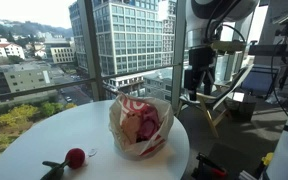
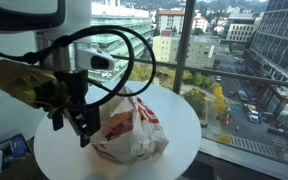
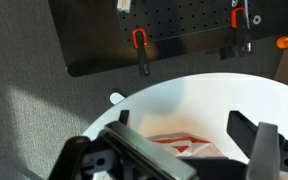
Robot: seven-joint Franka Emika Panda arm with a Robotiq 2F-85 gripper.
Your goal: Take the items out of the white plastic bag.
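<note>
White crinkled plastic bag (image 1: 139, 127) on smooth round table (image 1: 44, 135)

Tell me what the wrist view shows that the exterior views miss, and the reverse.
Wrist view only: a black pegboard with red hooks past the white table. Exterior views only: a small red item on the table, and city buildings outside. Shared: the table, the white plastic bag and the tool, which is open in the wrist view.
</note>
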